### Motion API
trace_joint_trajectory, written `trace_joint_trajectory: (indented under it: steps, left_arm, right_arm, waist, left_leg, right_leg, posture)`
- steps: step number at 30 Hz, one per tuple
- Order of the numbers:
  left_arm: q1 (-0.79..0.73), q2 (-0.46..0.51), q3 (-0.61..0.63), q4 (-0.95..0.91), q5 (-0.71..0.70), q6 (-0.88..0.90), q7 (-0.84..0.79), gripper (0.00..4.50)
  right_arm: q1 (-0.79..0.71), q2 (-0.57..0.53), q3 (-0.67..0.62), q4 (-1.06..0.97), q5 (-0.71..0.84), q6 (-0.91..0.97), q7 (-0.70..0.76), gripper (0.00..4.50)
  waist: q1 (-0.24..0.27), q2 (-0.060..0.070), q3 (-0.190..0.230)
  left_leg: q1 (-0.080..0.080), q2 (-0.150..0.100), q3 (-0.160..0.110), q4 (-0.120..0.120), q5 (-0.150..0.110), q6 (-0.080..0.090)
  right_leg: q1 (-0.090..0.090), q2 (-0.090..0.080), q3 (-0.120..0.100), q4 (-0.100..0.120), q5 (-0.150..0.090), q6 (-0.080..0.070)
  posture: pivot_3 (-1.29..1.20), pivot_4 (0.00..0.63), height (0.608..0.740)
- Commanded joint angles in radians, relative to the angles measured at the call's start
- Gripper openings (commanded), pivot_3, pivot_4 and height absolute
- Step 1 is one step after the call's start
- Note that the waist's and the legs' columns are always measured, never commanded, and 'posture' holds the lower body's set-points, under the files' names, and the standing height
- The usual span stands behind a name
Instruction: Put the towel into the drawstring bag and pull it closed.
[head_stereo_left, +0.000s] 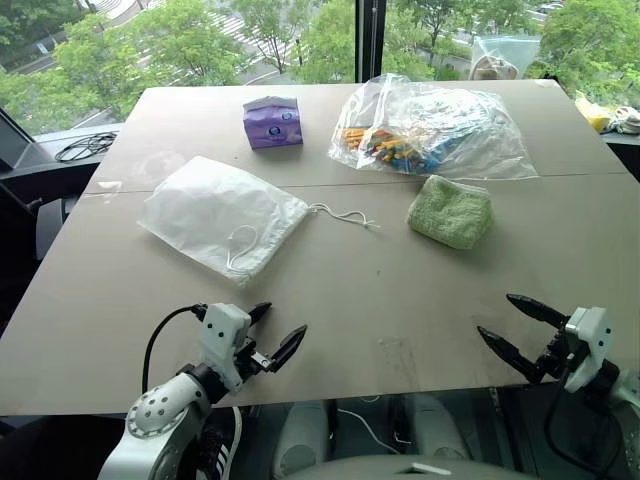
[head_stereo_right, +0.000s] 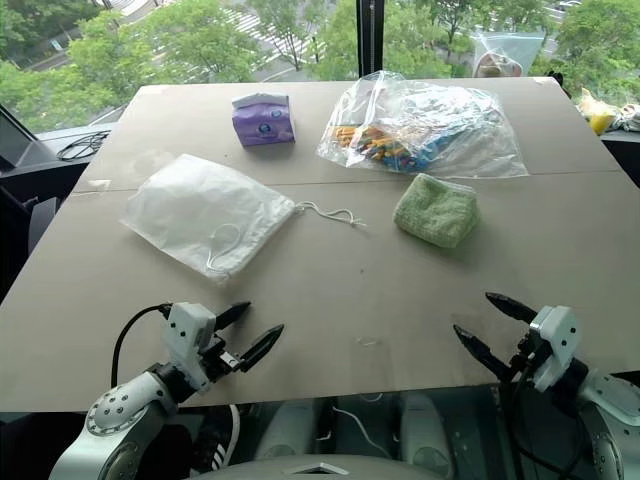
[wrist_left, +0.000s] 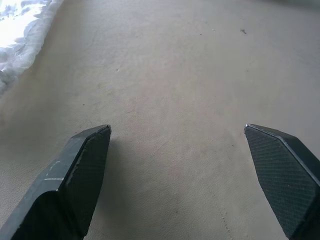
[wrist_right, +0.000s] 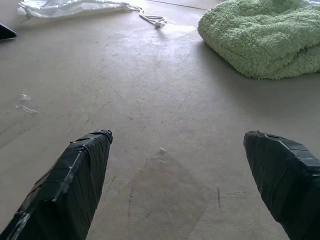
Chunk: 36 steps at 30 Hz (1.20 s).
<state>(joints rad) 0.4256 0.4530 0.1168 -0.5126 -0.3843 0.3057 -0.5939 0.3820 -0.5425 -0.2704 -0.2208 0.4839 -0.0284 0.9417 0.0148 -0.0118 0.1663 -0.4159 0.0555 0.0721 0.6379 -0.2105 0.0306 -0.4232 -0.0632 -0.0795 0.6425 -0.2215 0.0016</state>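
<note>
The towel (head_stereo_left: 451, 211), a light-green fluffy folded pad, lies on the table right of centre; it also shows in the right wrist view (wrist_right: 260, 37). The drawstring bag (head_stereo_left: 222, 214), thin white fabric, lies flat left of centre, its cords (head_stereo_left: 345, 216) trailing toward the towel. My left gripper (head_stereo_left: 274, 334) hovers open over the table's near left edge, just short of the bag. My right gripper (head_stereo_left: 516, 328) stands open at the near right edge, some way short of the towel. Both hold nothing.
A purple tissue pack (head_stereo_left: 272, 122) stands at the back of the grey table (head_stereo_left: 380, 300). A big clear plastic bag of colourful items (head_stereo_left: 430, 130) lies just behind the towel. A black cable (head_stereo_left: 85, 147) sits off the table's far left corner.
</note>
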Motion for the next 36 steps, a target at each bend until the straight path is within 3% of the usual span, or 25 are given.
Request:
trace_joint_trajectory:
  steps: [1, 23, 36]
  left_arm:
    - [0.007, 0.008, 0.005, -0.030, 0.002, -0.038, -0.017, 4.40]
    - [-0.016, -0.011, 0.021, 0.010, 0.007, -0.097, -0.027, 4.40]
    - [-0.220, -0.111, 0.004, 0.036, 0.198, -0.142, 0.235, 4.40]
  right_arm:
    - [-0.011, -0.020, -0.024, -0.039, 0.026, 0.008, 0.008, 4.50]
    - [-0.045, -0.040, -0.005, -0.055, 0.031, 0.044, 0.009, 4.50]
    - [-0.271, -0.058, 0.076, -0.033, 0.112, 0.138, 0.094, 4.50]
  waist:
    - [0.000, 0.000, 0.000]
    - [0.000, 0.000, 0.000]
    - [0.001, -0.001, 0.000]
  left_leg:
    - [0.000, 0.000, 0.000, 0.000, 0.000, 0.000]
    - [0.000, 0.000, 0.000, 0.000, 0.000, 0.000]
    - [0.000, 0.000, 0.001, 0.001, 0.001, 0.001]
  right_leg:
    - [0.000, 0.000, 0.000, 0.000, 0.000, 0.000]
    - [0.000, 0.000, 0.000, 0.000, 0.000, 0.000]
    - [0.001, 0.007, -0.002, 0.000, 0.000, 0.000]
  posture:
    - [0.00, 0.150, 0.740]
    - [0.00, 0.150, 0.740]
    - [0.00, 0.150, 0.740]
